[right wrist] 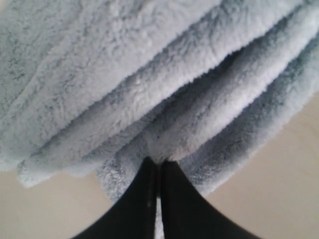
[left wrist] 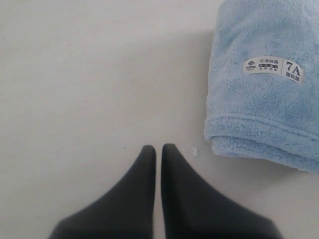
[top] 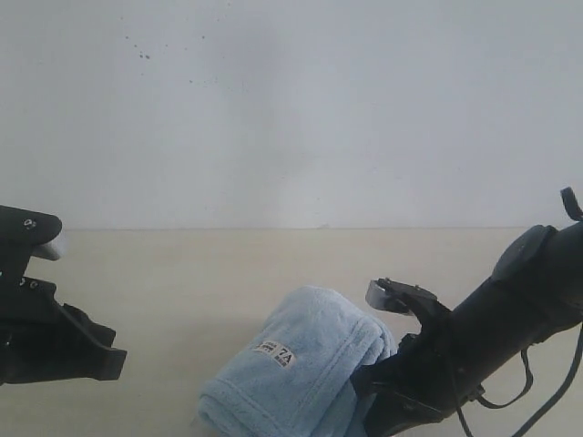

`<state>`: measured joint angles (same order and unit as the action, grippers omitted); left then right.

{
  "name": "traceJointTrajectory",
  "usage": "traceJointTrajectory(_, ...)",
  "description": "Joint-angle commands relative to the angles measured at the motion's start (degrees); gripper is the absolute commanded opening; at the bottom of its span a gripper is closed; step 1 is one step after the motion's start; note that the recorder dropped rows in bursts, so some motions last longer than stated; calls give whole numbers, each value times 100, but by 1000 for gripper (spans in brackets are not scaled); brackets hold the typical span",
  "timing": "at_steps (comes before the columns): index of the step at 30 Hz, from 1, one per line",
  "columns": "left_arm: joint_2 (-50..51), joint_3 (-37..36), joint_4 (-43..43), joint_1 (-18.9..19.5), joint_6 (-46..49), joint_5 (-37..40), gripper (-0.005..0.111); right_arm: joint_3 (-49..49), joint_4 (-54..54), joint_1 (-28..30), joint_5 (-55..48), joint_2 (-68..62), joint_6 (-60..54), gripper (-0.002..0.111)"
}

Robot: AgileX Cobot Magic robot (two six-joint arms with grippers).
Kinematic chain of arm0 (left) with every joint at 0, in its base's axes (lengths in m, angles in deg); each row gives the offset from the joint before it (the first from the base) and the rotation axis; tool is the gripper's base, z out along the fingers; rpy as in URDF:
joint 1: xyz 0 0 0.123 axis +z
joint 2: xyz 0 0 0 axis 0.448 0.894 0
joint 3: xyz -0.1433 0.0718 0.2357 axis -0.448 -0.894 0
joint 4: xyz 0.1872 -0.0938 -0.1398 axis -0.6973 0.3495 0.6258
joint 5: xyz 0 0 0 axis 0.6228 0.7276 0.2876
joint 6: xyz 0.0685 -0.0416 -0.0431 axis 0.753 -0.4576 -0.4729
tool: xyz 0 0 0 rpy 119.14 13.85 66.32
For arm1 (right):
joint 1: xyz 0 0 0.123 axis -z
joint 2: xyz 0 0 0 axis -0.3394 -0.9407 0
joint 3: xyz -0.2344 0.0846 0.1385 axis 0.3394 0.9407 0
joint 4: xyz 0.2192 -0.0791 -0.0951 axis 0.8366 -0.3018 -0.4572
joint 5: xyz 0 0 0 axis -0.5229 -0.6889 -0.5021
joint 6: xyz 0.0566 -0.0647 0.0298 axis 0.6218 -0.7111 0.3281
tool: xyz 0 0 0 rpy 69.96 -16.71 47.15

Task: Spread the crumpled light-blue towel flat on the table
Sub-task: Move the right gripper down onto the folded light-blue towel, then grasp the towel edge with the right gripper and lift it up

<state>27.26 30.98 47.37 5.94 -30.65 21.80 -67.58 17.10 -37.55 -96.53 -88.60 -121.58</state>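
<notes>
Towel [top: 301, 364] lay bunched on counter [top: 182, 273], front & right of centre in ext. view, w/ label [top: 275, 353] on its top side. Wall [top: 291, 109] stood behind counter. Left arm [top: 46, 337] sat at far left, well apart from towel; left fingers [left wrist: 142, 169] were over bare counter, near towel's hem, not touching. Right arm [top: 492, 337] was at towel's right side, right fingers [right wrist: 147, 179] w/ tips against a fold of towel.

We record a fluffy light-blue terry towel [left wrist: 259, 104], uniform in colour, bearing a small white label [left wrist: 273, 68] printed in dark characters, beside the matte black fingers [left wrist: 134, 199] of the left gripper [left wrist: 158, 148]. Beneath those fingers the flat table [left wrist: 89, 74] is plain pale beige; the wall [top: 273, 109] is white with dark specks.
</notes>
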Motion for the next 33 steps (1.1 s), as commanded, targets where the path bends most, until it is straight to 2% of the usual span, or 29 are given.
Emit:
traceJointTrajectory(1, -7, 31, 63, -55, -51, -7, 4, -2, 52, -4, -56, 3, -97, 0)
traceJointTrajectory(5, -7, 31, 63, -55, -51, -7, 4, -106, 52, -4, -135, 47, -161, 0)
traceJointTrajectory(12, -7, 31, 63, -55, -51, -31, 4, -748, 268, -4, -1255, 668, -406, 0)
traceJointTrajectory(19, -7, 31, 63, -55, -51, -31, 4, -747, 587, 6, -1214, 1409, -732, 0)
traceJointTrajectory(29, -7, 31, 63, -55, -51, -44, 4, -747, 1527, 6, -1215, 2623, -2713, 0)
traceJointTrajectory(33, -7, 31, 63, -55, -51, -59, 4, -747, 1524, 6, -886, 2866, -2841, 0)
